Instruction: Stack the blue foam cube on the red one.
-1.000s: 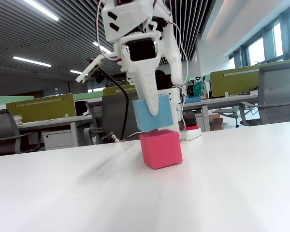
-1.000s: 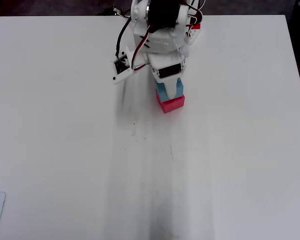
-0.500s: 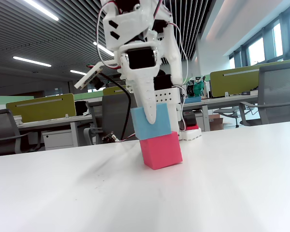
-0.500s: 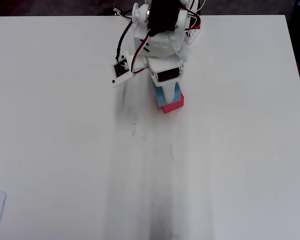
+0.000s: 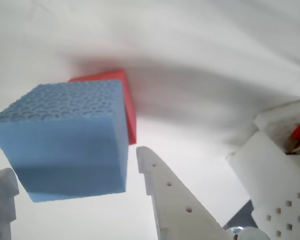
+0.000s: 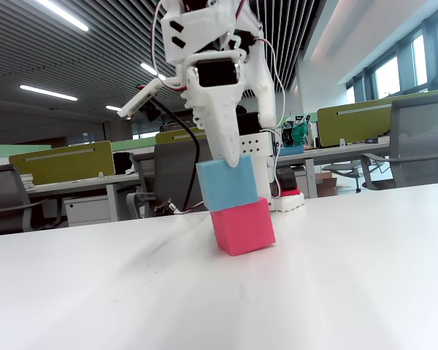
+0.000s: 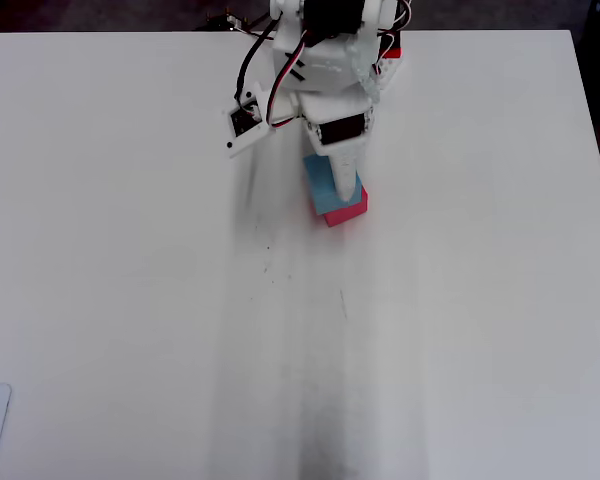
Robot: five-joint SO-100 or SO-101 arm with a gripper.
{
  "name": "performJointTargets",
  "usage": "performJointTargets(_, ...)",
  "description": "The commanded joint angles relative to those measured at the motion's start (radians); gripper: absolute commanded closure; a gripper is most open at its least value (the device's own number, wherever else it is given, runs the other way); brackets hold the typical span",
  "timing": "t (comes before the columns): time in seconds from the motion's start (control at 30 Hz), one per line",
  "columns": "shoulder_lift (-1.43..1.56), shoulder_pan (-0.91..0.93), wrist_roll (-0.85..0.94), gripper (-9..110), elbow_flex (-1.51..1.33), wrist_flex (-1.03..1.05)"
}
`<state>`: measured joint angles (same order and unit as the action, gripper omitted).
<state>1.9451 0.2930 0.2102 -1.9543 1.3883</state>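
Blue cube, matte foam with a finely pebbled side face, is sitting on the pink-red cube, smooth plain foam, on the white table. The top cube is offset slightly left in the fixed view. The claw is standing released, white plastic fingers flanking the blue cube with a gap showing.

In the fixed view the foam cube sits on the other cube, shifted left, hand just above.
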Motion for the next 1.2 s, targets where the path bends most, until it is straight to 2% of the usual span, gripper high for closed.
performJointTargets(0.0, 0.069, -0.012, -0.005, 71, 0.054, 0.009)
performJointTargets(0.53, 0.497, -0.101, -0.011, 77, 0.018, -0.012)
performJointTargets(0.8, 0.845, -0.051, -0.011, 79, -0.227, -0.101)
performJointTargets(1.0, 0.982, -0.015, -0.011, 80, -0.387, -0.104)
performJointTargets(1.17, 1.089, -0.043, -0.011, 80, -0.561, -0.213)
